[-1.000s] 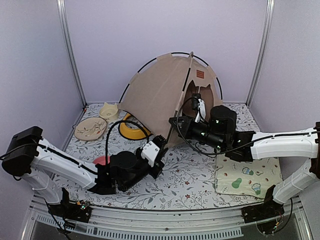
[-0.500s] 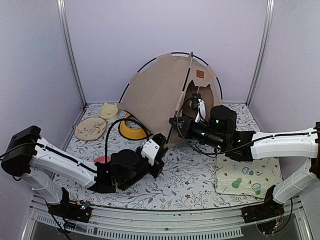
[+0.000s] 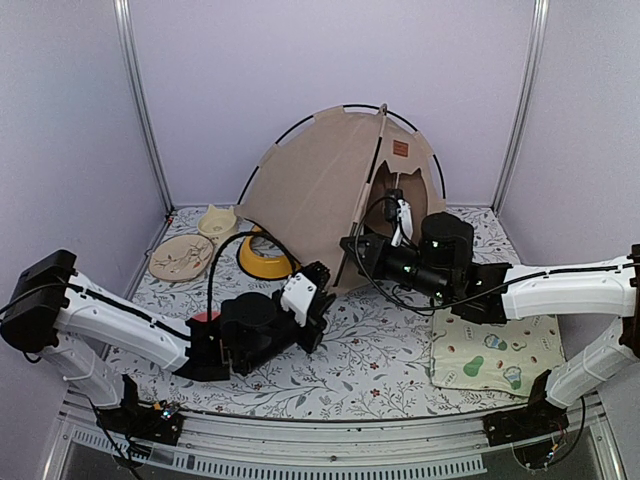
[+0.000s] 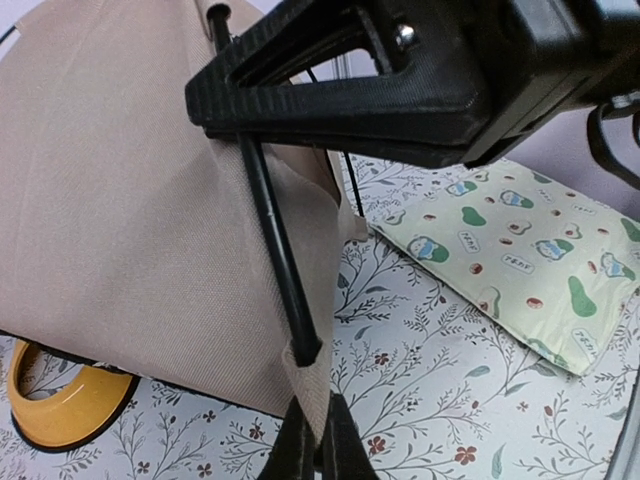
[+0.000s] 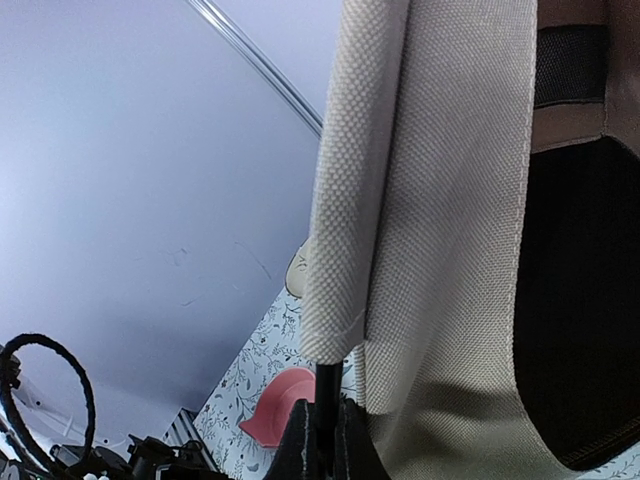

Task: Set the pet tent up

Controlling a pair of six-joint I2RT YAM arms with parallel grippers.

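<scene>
The left gripper (image 4: 320,452) is closed, its two black fingers pinching a beige fabric tab at the bottom front corner of the pet tent (image 3: 310,185). The grip is just below the end of a thin black pole (image 4: 280,260) that runs up the tent's front edge. The right gripper (image 5: 322,440) is also clamped tight, on a black pole where it comes out of a woven beige sleeve higher up the tent's front. The tent stands domed at the back middle of the floral-patterned table (image 3: 380,375), with black poles arching over it and a dark opening facing front right. A yellow feeder (image 3: 262,262) sits just beside the tent's lower left edge. A cream mat with green prints (image 3: 495,355) lies at the near right. Two beige dishes (image 3: 182,256) sit at the back left.
</scene>
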